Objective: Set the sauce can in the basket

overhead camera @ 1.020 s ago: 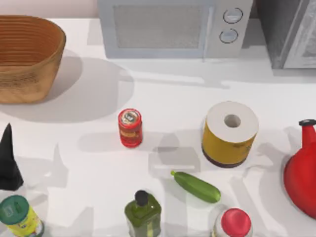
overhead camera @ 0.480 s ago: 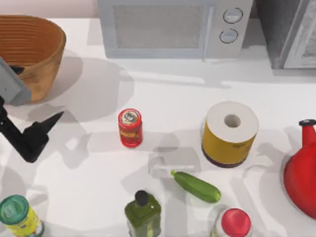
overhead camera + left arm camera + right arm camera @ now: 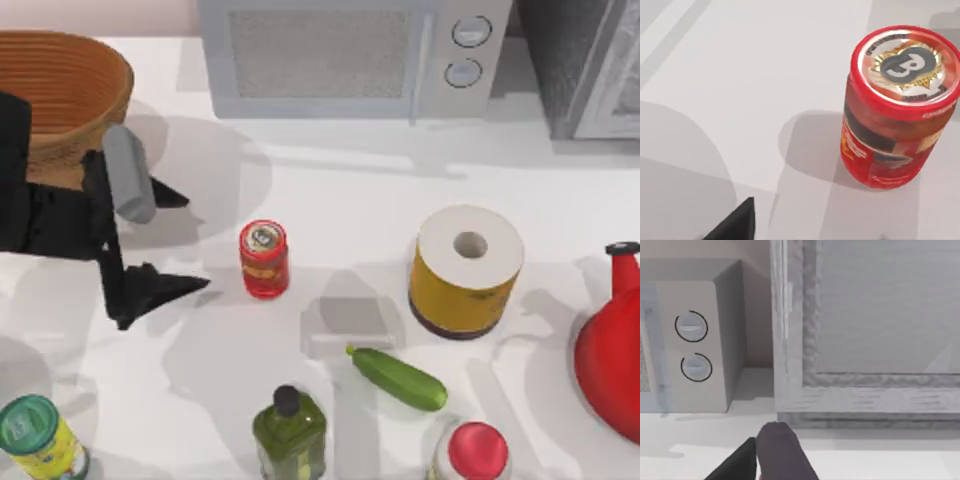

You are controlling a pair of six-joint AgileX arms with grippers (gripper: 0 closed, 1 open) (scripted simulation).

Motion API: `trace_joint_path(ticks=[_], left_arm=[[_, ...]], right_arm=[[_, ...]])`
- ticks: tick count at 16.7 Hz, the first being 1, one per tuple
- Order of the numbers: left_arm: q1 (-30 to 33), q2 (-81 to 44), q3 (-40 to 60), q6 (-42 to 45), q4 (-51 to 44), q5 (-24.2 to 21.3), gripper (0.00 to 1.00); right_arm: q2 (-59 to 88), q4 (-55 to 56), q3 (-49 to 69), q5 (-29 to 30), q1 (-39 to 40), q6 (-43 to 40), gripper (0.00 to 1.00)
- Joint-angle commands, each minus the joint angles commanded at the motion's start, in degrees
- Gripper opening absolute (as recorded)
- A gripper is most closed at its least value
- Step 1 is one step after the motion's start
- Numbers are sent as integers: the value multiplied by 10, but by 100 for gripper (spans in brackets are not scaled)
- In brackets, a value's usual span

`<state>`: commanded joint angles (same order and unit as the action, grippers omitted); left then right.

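Tabletop: sauce can (image 3: pixel 264 259) beside left gripper (image 3: pixel 175 240)

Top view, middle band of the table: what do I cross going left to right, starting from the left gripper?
left gripper → sauce can → cucumber → paper roll → red kettle
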<state>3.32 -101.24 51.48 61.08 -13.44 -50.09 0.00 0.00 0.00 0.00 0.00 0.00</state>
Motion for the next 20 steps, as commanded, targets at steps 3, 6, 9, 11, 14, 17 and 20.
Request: trace_joint_path(ticks=[3,6,9,11,14,17,20], left_arm=[[10,-83,42,45,-9,-57,100],[15,-117,65,67,-15,-89,100],[16,-118,66,68,-15,-90,100],[12,-117,64,67,-15,-89,100],[23,-111,63,49,-3,-87,100],[52,-117,64,4,41,-76,100],[81,-143,62,-40,105,-63,100]], right_arm=[[0,0,0,0,0,0,100],[0,0,0,0,0,0,100],[0,0,0,0,0,0,100],[0,0,0,0,0,0,100],[0,0,0,0,0,0,100],[0,0,0,0,0,0,100],[0,0,0,0,0,0,100]])
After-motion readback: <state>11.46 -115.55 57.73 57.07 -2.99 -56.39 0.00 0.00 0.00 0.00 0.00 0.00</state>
